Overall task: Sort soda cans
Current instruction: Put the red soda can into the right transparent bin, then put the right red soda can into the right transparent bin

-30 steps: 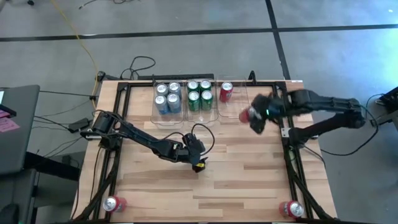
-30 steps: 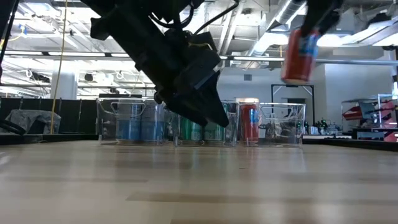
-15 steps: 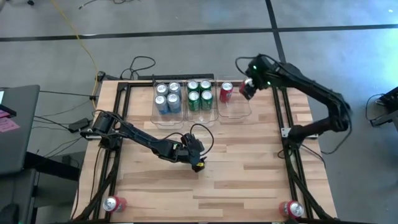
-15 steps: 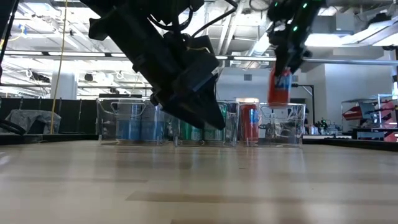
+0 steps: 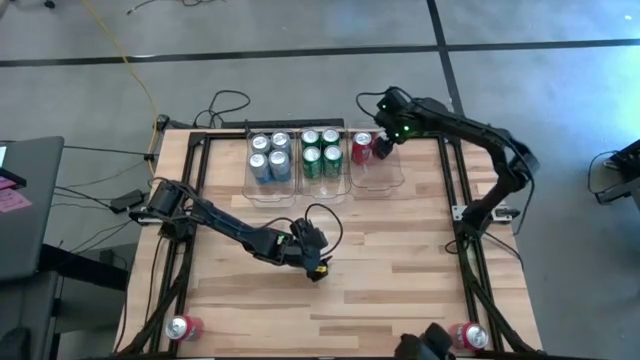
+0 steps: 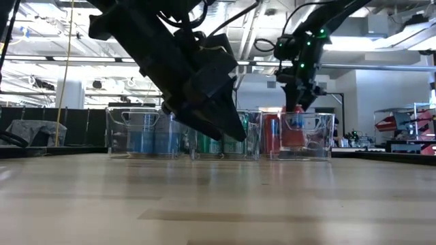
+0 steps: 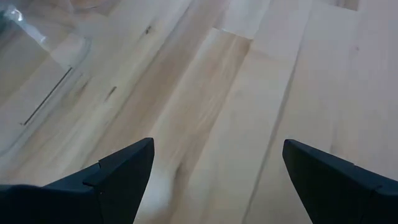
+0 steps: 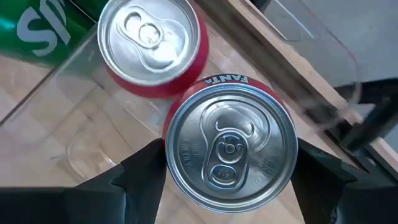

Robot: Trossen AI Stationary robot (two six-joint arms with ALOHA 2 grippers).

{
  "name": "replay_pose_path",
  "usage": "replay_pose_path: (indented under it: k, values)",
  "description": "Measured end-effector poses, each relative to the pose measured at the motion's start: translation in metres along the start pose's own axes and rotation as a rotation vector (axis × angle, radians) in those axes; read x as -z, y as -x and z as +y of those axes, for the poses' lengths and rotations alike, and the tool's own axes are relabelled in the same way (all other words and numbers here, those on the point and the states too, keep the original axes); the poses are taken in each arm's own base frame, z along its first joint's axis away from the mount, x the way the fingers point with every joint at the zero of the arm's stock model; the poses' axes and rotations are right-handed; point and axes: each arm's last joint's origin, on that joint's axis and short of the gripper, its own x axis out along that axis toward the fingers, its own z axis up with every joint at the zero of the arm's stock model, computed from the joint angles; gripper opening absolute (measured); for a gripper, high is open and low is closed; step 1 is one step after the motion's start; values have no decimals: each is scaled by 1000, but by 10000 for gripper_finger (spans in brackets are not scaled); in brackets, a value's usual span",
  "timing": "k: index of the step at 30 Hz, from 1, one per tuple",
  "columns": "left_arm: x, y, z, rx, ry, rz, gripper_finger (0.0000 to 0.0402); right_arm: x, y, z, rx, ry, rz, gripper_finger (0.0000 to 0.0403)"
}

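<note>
The wooden desk (image 5: 400, 250) carries three clear bins (image 5: 272, 185) along its far edge. The left arm (image 5: 220, 222) reaches across the middle of the desk, its gripper (image 5: 312, 262) hovering released over bare wood, and in the low view it hides part of the green cans. The right gripper (image 5: 385, 140) sits over the rightmost bin, grasping a red can (image 8: 230, 146) beside another red can (image 8: 152, 46). Four blue cans (image 5: 268, 157) and four green cans (image 5: 320, 152) fill the other bins. Two red cans (image 5: 183, 327) lie at the near corners, the right one (image 5: 468, 336) beside a dark object.
</note>
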Motion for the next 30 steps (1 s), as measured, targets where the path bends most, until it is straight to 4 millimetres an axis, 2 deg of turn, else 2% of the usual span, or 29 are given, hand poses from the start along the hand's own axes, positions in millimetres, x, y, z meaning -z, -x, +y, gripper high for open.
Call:
replay_pose_path:
  k: [5, 11, 22, 27, 30]
  values:
    - [1, 2, -2, 1, 13, -3, 352, -5, -14, -1, 1, 5, 0, 294]
    - [3, 2, -1, -42, 49, -3, 352, 0, -21, -1, 3, -24, 49, 302]
    - [5, 3, -3, -56, 54, -7, 352, -1, -21, -9, 11, -68, 39, 371]
    - [4, 6, -8, -28, 20, -39, 352, 0, -20, -14, 16, -86, 41, 377]
    - [2, 8, -10, -51, 19, -57, 352, 0, -9, -14, 16, -97, 12, 378]
